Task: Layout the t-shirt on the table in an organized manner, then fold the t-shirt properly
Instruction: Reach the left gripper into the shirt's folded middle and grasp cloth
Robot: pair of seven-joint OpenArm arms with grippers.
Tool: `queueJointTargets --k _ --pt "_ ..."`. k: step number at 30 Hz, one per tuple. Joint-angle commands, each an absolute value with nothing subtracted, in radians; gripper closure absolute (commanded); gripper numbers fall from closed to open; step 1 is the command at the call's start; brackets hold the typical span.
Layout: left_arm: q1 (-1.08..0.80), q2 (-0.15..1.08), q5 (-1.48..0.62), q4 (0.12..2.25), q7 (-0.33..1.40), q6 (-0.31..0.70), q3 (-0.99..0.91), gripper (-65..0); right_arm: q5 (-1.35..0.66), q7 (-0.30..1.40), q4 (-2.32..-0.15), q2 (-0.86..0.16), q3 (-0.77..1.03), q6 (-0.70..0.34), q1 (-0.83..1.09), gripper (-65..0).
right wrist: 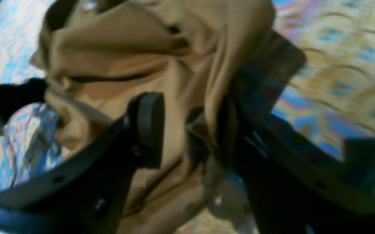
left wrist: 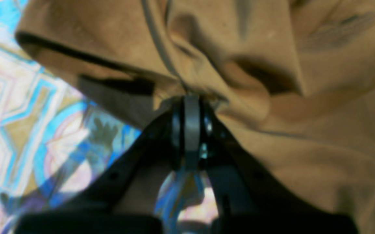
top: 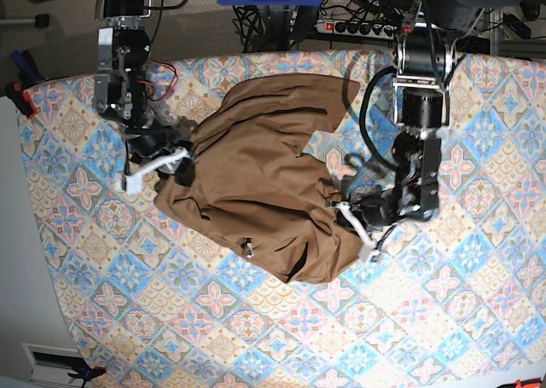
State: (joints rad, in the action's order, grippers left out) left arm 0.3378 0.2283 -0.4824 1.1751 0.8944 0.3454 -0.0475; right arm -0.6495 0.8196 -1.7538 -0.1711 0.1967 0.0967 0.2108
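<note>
The t-shirt (top: 256, 183) lies bunched mid-table (top: 444, 320), so laying it out is the step in hand. The left gripper (left wrist: 192, 107) pinches its right edge; the right gripper (right wrist: 187, 130) stands spread around a fold. Next: grip, then pull apart.

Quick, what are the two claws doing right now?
Left gripper: shut on the t-shirt.
Right gripper: open, cloth between its jaws.
</note>
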Motion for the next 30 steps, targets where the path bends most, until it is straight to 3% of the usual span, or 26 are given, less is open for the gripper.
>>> queueJointTargets --k 1,5,9,15,21,26,30 --pt "0.34 0.251 -0.49 1.277 0.906 0.343 -0.11 0.0 -0.659 0.802 -1.773 -0.18 0.211 0.088 0.203 -25.0" --pt "0.277 0.26 -0.487 1.506 1.02 0.343 -0.288 0.0 -0.662 0.802 -1.773 -0.18 0.222 0.088 0.205 -25.1" --pt "0.248 0.311 -0.484 1.558 1.116 0.344 -0.401 0.0 -0.664 0.802 -1.773 -0.18 0.223 0.088 0.249 -25.1" --pt "0.202 0.352 -0.486 1.555 1.116 0.395 -0.412 0.0 -0.664 0.802 -1.773 -0.18 0.225 0.088 0.259 -25.0" --pt "0.246 0.26 -0.481 1.557 1.116 0.426 -0.343 0.0 -0.662 0.802 -1.773 -0.179 0.217 0.088 0.259 -25.0" --pt "0.277 0.214 -0.487 1.554 1.116 0.427 -0.351 -16.2 -0.661 0.802 -1.773 -0.179 0.217 0.088 0.26 -25.1" --pt "0.286 0.188 -0.481 1.554 1.115 0.433 -0.357 -16.5 -0.659 0.802 -1.773 -0.179 0.22 0.088 0.26 -25.2"
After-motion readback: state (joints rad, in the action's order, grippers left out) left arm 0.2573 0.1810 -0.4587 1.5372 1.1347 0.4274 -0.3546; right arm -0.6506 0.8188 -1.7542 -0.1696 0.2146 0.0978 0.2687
